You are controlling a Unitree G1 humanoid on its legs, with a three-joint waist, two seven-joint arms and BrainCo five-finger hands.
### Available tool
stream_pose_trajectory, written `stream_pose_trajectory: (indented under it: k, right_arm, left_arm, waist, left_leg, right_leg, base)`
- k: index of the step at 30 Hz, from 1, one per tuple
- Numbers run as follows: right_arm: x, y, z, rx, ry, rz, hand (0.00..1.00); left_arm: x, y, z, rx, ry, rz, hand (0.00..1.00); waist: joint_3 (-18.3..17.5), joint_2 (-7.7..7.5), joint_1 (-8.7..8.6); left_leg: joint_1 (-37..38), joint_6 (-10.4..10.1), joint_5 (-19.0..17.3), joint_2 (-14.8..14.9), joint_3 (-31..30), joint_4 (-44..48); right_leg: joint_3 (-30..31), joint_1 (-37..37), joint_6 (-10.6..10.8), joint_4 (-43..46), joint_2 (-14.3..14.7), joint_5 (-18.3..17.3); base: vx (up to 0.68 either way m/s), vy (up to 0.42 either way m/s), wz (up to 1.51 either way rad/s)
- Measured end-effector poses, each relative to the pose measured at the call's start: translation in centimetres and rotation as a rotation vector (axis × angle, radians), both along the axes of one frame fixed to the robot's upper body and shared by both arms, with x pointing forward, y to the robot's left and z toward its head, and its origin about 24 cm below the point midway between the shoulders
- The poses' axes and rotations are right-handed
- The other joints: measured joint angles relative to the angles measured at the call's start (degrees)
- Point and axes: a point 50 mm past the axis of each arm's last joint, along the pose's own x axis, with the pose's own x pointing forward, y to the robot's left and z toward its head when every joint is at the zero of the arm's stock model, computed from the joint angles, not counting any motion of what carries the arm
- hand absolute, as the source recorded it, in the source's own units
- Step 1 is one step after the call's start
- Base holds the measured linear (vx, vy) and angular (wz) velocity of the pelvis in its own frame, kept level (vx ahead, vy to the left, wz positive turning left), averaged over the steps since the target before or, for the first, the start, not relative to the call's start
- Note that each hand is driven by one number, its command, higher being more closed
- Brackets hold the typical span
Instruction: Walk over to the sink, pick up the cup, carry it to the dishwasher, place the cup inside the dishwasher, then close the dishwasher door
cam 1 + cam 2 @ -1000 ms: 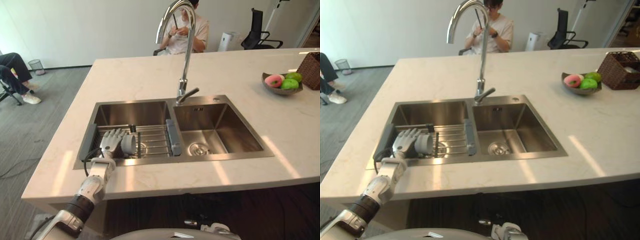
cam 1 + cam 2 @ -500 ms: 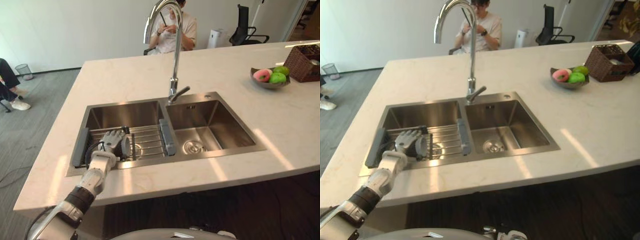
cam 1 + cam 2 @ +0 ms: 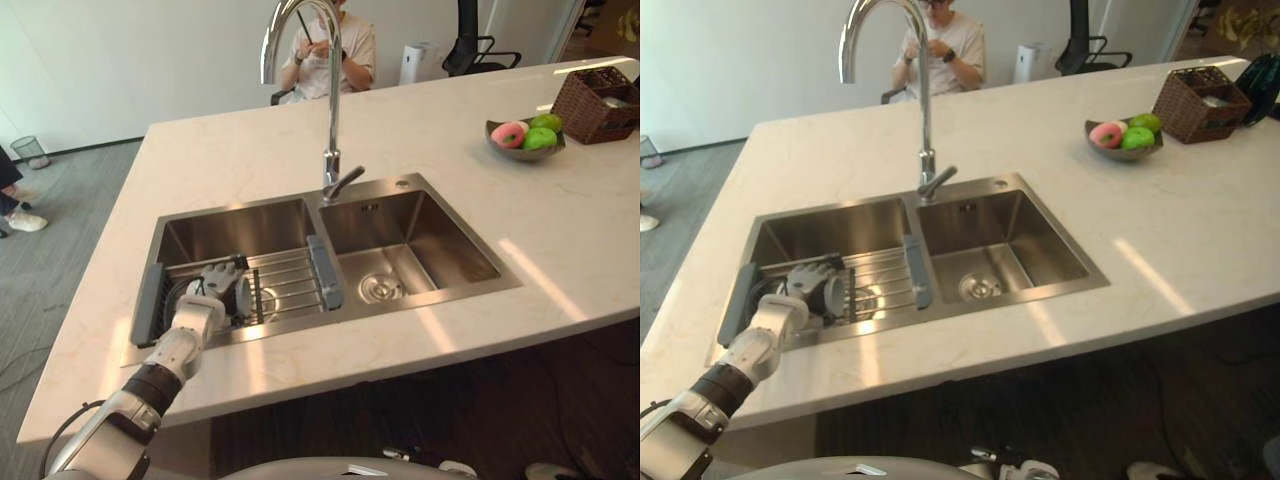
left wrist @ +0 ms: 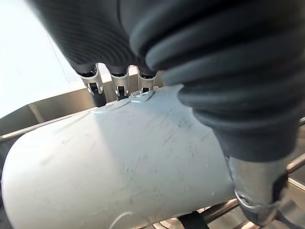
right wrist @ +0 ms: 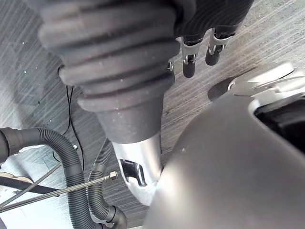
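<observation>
A pale grey cup lies on its side on the wire rack in the left basin of the steel sink. My left hand reaches over the sink's near rim and sits on the cup. From the left wrist, the cup lies right under the palm, with the fingers open at its far side and the thumb against the near side. My right hand hangs low over the grey floor with relaxed fingers, holding nothing.
A tall curved faucet rises between the two basins. On the counter at the far right stand a fruit bowl and a wicker basket. A person sits behind the counter, near an office chair.
The whole picture has shifted, so the camera has moved. My left hand stays on the cup in the rack, a little further over it than a second ago.
</observation>
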Motion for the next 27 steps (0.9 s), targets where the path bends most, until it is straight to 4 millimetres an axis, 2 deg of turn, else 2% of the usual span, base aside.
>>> stream_pose_trajectory:
  k: [5, 27]
  right_arm:
    - [-0.16, -0.25, 0.02, 0.001, 0.011, -0.001, 0.0]
    - [-0.17, -0.29, 0.16, -0.009, 0.027, 0.025, 0.0]
  left_arm:
    - [0.13, 0.39, -0.02, 0.005, 0.001, 0.021, 0.0]
    - [0.38, 0.74, -0.21, -0.024, 0.113, 0.025, 0.0]
  waist:
    - [0.28, 0.53, -0.16]
    - [0.23, 0.1, -0.03]
  left_leg:
    - [0.01, -0.01, 0.01, 0.02, -0.09, 0.0]
    - [0.05, 0.05, 0.13, -0.17, -1.83, 0.0]
  right_leg:
    - [-0.06, 0.01, 0.0, 0.06, 0.01, 0.0]
    - [-2.72, 0.79, 0.17, 0.14, -0.2, -0.42]
  base:
    - [-0.01, -0.012, 0.0]
    - [-0.01, -0.013, 0.03]
